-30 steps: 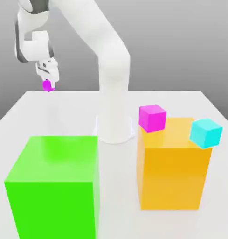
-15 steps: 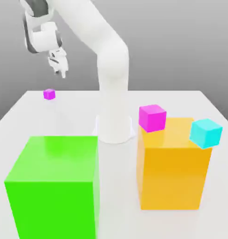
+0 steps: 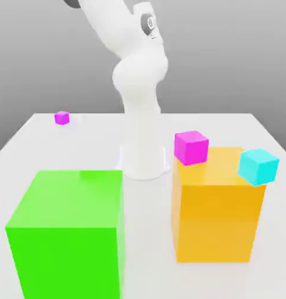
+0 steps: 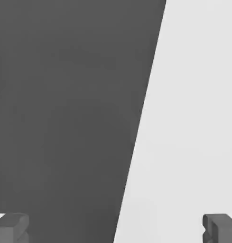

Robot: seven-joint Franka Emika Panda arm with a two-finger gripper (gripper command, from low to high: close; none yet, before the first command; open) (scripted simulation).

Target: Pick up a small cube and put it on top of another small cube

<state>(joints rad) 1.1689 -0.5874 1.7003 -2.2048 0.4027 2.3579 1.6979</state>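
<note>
Pincer is released: hand view has its two fingers spread well apart, gripping no cube. Between and past them, a dark area meets a pale one along a straight slanted edge; can't tell which surface either is.

Using the orange block as reference, exterior view. It sits upright on the pale bench.

Magenta cube, the task's one to stack on: at the orange block's rear corner, toward the exterior view's left, overlapping its top face in the picture. Two sides and a bit of top visible, turned slightly. Can't tell from here if it's actually touching the block.

Cyan cube: at the orange block's front corner, toward the exterior view's right, turned with one edge facing out. It overlaps the block's top and front edge; contact unclear again.

Big green block: apart from the orange block, toward the exterior view's left, and nearer to the camera.

Violet-purple cube: well apart from the orange block, far behind it, toward the exterior view's left, near the bench's far edge.

White Franka Panda arm: base behind the orange block, toward the exterior view's left. Column goes up, links bent above it.
</note>
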